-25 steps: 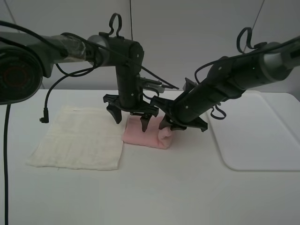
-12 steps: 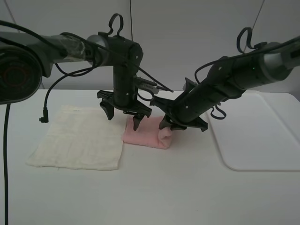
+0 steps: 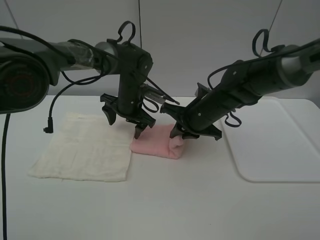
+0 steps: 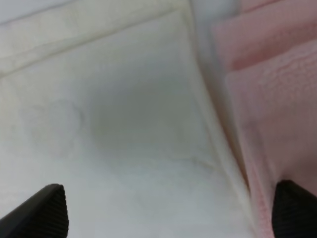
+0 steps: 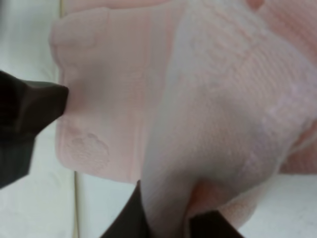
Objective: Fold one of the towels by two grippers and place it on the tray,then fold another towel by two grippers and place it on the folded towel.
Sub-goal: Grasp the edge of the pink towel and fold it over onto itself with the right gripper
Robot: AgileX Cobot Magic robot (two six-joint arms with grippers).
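Step in hand, by my read: first towel, fold done or nearly so, w/ the carry to the tray not yet begun.

The pink towel (image 3: 156,144) lay on the table (image 3: 165,200) as a small thick bundle, approx. mid-table, just beside the white towel (image 3: 82,147), which was spread flat and unfolded to its left. Their near edges were touching or close to it; couldn't tell which.

The right gripper (image 3: 180,134) was down on the bundle's tray-side end, jaws closed on a raised fold of pink cloth. The right wrist view showed that fold pinched between the fingers (image 5: 143,213).

The left gripper (image 3: 124,127) hung above the seam btwn the two towels, jaws wide apart, holding nothing. Its wrist view showed white cloth below and pink at one side.

Next move, as I judge it: the left gripper needs a hold on the bundle's other end, then both lift together and carry it over w/o the layers slipping open.

The tray (image 3: 280,150) sat well apart at the table's right side; nothing lay in the part in view.
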